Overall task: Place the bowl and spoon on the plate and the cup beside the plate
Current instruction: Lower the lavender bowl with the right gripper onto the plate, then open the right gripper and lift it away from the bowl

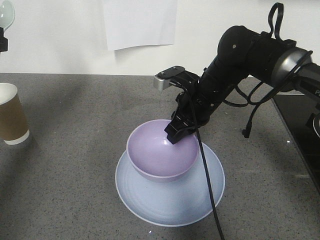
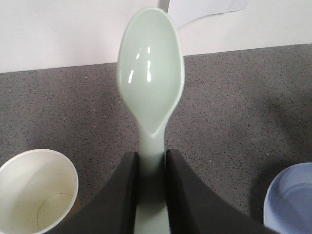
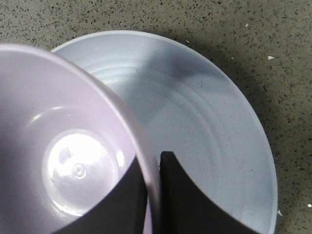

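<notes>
Right end effector point(image 1: 176, 134) pinches smooth lavender bowl point(image 1: 157, 152), seemingly seated on ringed plate point(image 1: 170, 205).

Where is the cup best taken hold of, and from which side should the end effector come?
Grip the cup at its rim from above, one finger inside, one outside. It stands upright, its mouth open and seemingly empty, so the thin wall should fit between them.

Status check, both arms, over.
Left gripper shut on spoon, above cup. Right gripper shut on bowl rim, bowl over plate. Nothing blocking.
</notes>
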